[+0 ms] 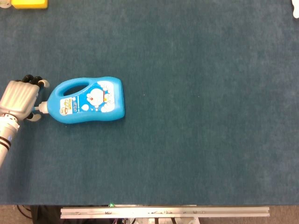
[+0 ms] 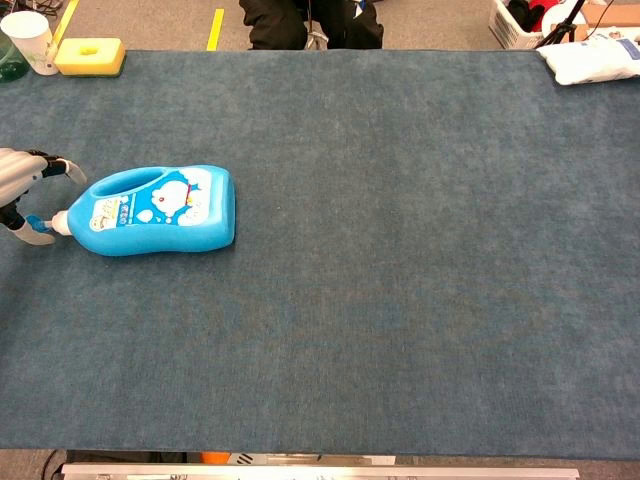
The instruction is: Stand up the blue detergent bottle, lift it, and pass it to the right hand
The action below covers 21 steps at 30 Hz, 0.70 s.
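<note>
A metal rail (image 1: 164,212) runs along the near edge of the table. The table has a dark blue-green cloth (image 2: 400,250) on it. On the left side of the cloth lies the blue detergent bottle (image 1: 88,100). It is flat on its side, not standing up. Its cartoon picture faces up, its handle hole is on the far side, and its white neck and little cap point to the left. The left hand (image 1: 19,99) is right at that cap end. Its silver back faces up and its fingers (image 2: 62,167) reach toward the bottle's top, one above the neck and one below it. The cap sits between them, but the pictures do not show if the hand is really squeezing it, so it is hard to tell. The bottle rests on the cloth. The right hand does not show in either view. Far back at the left corner sit a yellow sponge (image 2: 90,55) and a white cup (image 2: 29,41), side by side. Far back at the right corner lies a white bag (image 2: 590,58).
</note>
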Motion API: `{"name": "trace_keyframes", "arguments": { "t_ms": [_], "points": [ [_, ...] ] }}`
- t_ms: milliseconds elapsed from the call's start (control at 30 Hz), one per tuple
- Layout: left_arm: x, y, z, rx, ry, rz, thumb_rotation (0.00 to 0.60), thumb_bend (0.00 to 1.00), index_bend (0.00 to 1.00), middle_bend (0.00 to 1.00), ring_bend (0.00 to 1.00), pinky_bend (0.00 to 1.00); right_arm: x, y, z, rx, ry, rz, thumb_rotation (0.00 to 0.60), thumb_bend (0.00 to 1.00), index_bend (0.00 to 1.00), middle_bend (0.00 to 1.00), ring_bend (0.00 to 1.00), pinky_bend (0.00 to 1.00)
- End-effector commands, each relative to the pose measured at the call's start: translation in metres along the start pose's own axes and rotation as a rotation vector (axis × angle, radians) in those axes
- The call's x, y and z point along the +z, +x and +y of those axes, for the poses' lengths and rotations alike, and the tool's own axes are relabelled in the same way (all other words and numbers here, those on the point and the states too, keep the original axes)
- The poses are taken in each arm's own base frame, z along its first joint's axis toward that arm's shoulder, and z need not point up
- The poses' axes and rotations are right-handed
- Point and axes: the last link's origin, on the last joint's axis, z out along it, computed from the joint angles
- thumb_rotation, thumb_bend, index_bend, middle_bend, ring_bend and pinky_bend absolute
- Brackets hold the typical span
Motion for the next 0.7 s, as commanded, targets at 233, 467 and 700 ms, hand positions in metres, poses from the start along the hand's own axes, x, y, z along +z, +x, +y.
{"name": "trace_keyframes", "arguments": {
  "t_ms": [233, 467, 700],
  "points": [
    [0.012, -0.005, 0.001, -0.022, 0.002, 0.02, 0.6, 0.12, 0.4, 0.38, 0.31, 0.51, -0.001, 0.001, 0.0, 0.004, -0.001, 0.004, 0.6, 0.27, 0.2, 0.28, 0.16, 0.22],
    [0.021, -0.006, 0.001, -0.013, -0.01, 0.043, 0.6, 0.14, 0.48, 0.49, 0.41, 0.57, 0.0, 0.002, 0.0, 0.01, -0.002, 0.008, 0.6, 0.27, 0.2, 0.28, 0.16, 0.22],
    [0.026, -0.009, 0.002, -0.004, -0.025, 0.039, 0.6, 0.17, 0.54, 0.57, 0.49, 0.62, 0.0, 0.003, 0.0, 0.021, -0.006, 0.014, 0.6, 0.27, 0.2, 0.28, 0.16, 0.22]
  ]
}}
